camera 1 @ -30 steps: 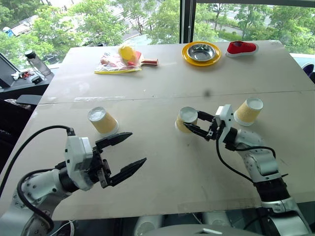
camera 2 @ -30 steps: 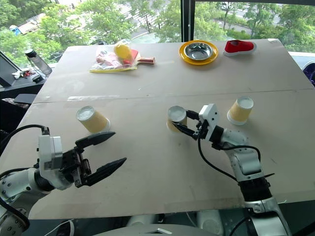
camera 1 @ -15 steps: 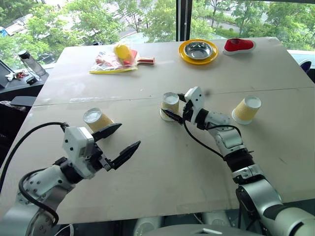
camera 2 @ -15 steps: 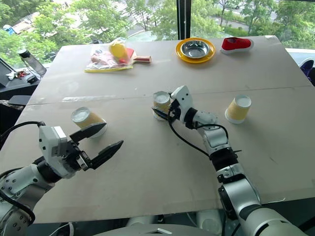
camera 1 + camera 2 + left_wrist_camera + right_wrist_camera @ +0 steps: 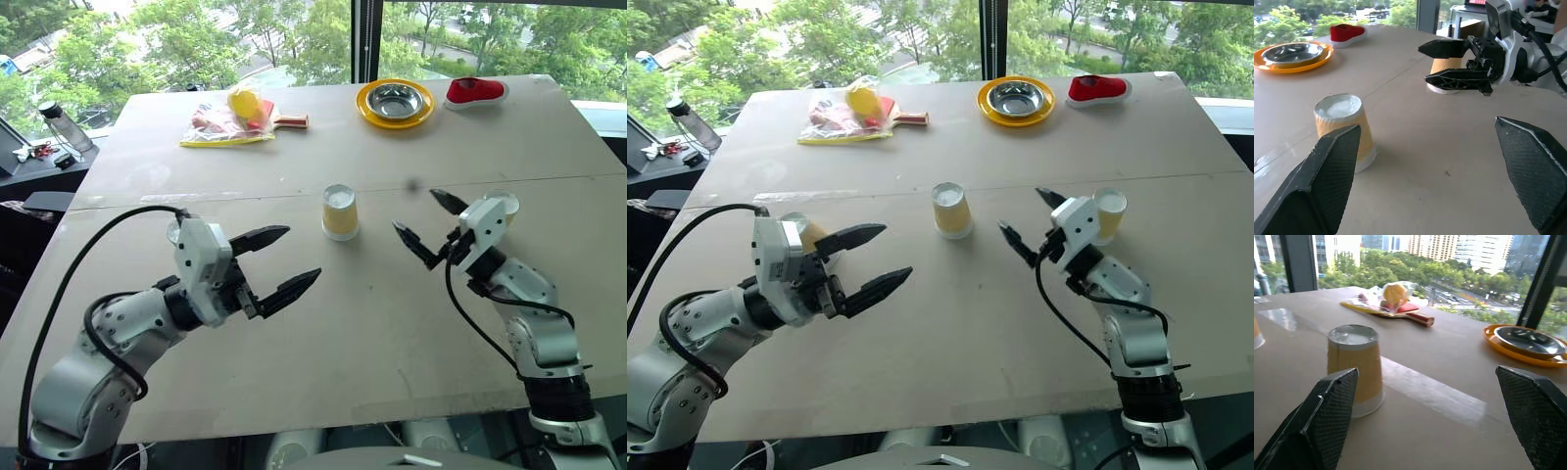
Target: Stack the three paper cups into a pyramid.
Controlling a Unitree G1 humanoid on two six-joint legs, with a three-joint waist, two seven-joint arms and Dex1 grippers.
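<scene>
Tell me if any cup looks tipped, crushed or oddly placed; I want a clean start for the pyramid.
Nothing stands out. The middle cup stands upside down, upright and intact, apart from both open pincers. The left cup and right cup are partly hidden behind the left pincer and right pincer, so their condition is unclear. No cup is stacked yet.

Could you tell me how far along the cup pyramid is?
Done: one ribbed yellow paper cup stands upside down mid-table. In hand: nothing; left gripper and right gripper are open. Left: the other two cups still sit apart, so nothing is stacked.
</scene>
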